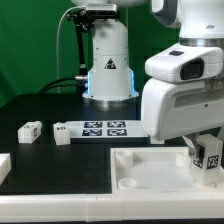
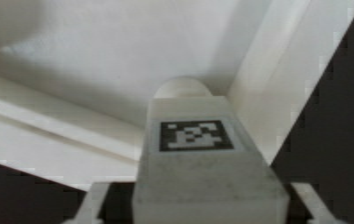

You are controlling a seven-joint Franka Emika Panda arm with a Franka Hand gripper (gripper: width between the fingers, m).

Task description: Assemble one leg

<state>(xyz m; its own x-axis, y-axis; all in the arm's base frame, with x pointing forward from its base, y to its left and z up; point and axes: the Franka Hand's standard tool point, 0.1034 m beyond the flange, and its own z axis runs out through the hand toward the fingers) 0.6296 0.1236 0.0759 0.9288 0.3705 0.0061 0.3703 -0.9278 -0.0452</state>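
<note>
My gripper is shut on the leg, a white block with a black-and-white marker. It holds the leg upright at the exterior view's right, over the near right corner of the large white panel. In the wrist view the leg fills the space between my fingers, its rounded tip pointing down at the panel's inner corner. I cannot tell whether the tip touches the panel. My gripper grips the leg's sides.
Two more white legs lie on the dark table at the exterior view's left. The marker board lies beside them. Another white part shows at the left edge. The arm's base stands behind.
</note>
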